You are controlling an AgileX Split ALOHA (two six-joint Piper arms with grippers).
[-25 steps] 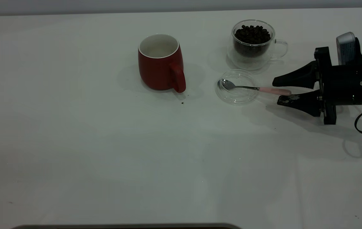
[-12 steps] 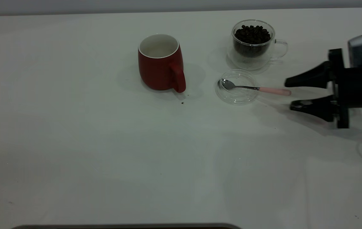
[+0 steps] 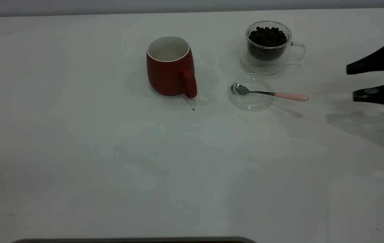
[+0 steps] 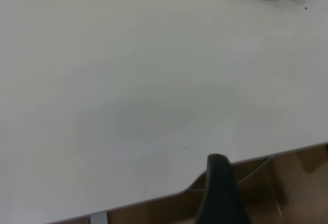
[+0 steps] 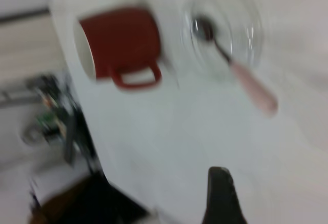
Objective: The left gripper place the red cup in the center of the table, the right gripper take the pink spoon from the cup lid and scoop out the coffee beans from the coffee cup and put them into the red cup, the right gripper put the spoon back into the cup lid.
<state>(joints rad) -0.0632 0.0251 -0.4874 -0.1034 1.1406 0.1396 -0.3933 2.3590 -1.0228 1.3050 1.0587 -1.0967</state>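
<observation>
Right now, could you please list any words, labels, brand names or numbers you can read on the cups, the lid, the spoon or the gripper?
None: no readable text in any view.
red cup: plain, no print showing.
glass coffee cup: clear, unmarked.
cup lid and pink spoon: no markings visible.
right gripper: plain black fingers, open, no label showing.

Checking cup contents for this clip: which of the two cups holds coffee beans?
The clear glass cup behind the cup lid; the red cup beside it shows only its white inside.
</observation>
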